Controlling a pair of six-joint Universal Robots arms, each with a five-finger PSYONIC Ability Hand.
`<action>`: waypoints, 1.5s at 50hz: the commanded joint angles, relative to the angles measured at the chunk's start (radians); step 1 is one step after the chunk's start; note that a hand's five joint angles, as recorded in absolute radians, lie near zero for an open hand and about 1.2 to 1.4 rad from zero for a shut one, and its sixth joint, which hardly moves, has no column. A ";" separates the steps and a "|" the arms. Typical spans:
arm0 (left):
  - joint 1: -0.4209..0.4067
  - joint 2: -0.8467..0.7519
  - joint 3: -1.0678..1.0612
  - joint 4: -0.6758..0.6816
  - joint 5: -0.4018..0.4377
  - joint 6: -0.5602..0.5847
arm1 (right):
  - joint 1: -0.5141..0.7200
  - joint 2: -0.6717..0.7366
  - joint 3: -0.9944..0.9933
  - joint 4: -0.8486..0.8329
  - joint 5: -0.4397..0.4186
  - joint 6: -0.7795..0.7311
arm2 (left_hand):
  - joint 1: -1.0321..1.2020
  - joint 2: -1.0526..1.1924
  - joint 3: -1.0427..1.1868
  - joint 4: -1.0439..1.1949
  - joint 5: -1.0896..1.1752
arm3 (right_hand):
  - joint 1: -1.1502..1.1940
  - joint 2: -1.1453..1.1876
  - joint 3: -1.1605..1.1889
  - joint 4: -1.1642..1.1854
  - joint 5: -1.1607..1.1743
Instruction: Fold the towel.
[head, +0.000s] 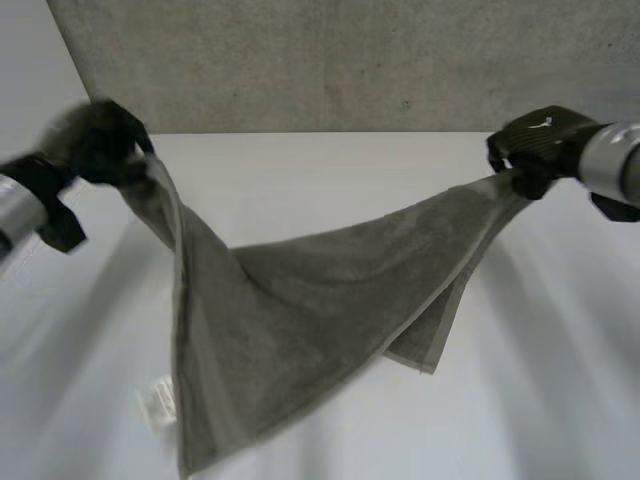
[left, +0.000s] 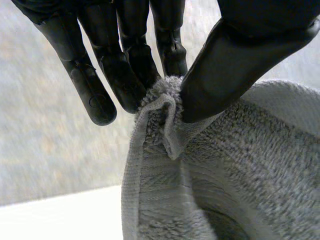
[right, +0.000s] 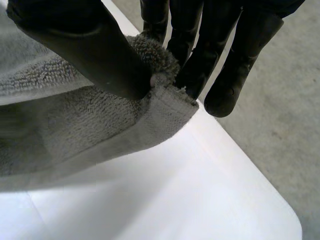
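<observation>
The towel (head: 300, 300) is lifted off the white tabletop (head: 330, 170) and strung between the two hands, most likely so that it hangs open and its corners can be brought together for a fold. The left hand (head: 95, 140) holds one corner high over the tabletop's left side. The right hand (head: 540, 145) holds another corner over the right side, toward the far edge. Between them the cloth sags in a deep trough above the middle, and its lower edges drop toward the near edge, where a white label (head: 157, 402) hangs from the hem. Whether the lowest part touches the tabletop I cannot tell. In the left wrist view the thumb (left: 235, 65) presses the bunched corner against the fingers (left: 130, 80), a tight pinch with little cloth inside it. The right hand does likewise, its thumb (right: 85, 50) and fingers (right: 195, 55) closed on the very tip of the hemmed corner, so either hold looks liable to slip under a tug.
</observation>
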 joint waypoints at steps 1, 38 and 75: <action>-0.142 -0.184 0.287 0.006 -0.043 0.086 | 0.087 0.104 -0.270 -0.247 0.076 0.173 | 0.146 0.077 0.065 0.036 0.116 | 0.080 0.112 0.082 0.068 0.050; -0.079 -0.133 -0.073 0.481 -0.062 -0.123 | 0.070 -0.095 0.421 -0.496 0.049 0.141 | 0.146 0.077 0.065 0.036 0.116 | 0.080 0.112 0.082 0.068 0.050; -0.035 -0.189 0.100 0.443 -0.123 -0.135 | 0.081 -0.018 0.186 -0.501 0.141 0.181 | 0.146 0.077 0.065 0.036 0.116 | 0.080 0.112 0.082 0.068 0.050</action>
